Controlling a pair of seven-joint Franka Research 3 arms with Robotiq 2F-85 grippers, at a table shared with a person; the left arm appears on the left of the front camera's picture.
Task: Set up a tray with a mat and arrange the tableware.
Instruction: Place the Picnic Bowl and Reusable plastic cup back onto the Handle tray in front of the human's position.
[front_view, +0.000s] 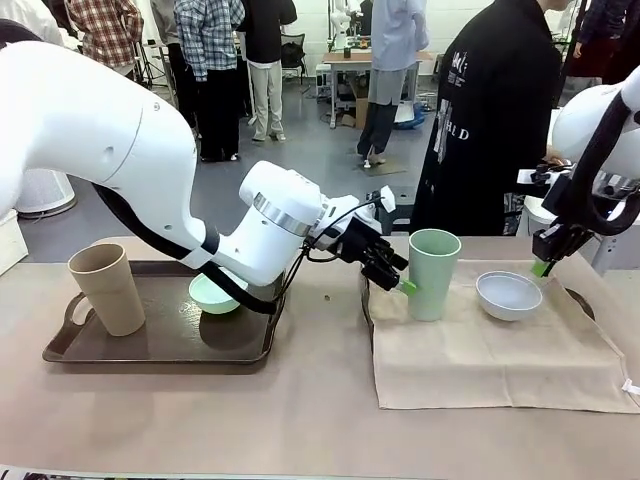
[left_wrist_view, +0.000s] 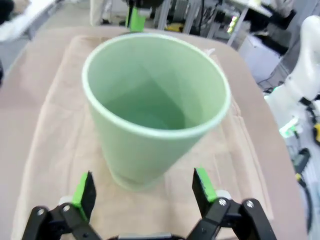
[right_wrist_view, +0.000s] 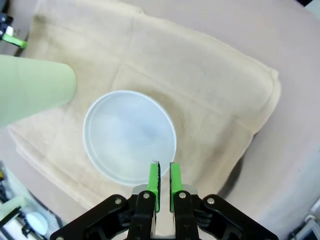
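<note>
- We see the left gripper (left_wrist_view: 144, 181) spread wide, just beside the sage green cup (front_view: 434, 272), at its 9 o'clock.
- Right gripper (right_wrist_view: 161, 167) is pressed together at the pale bowl's (right_wrist_view: 129, 135) 3 o'clock rim (contact unclear).
- Both sit on the mat (front_view: 480, 360), with bare cloth toward 6 o'clock.

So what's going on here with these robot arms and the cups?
Two robot arms are laying out tableware. The left gripper, jaws open, sits just beside the green cup, which stands on the cloth mat. The right gripper, jaws nearly closed, is at the rim of the white bowl on the same mat; whether it pinches the rim is unclear. A tan cup and a mint bowl sit on the tray.
</note>
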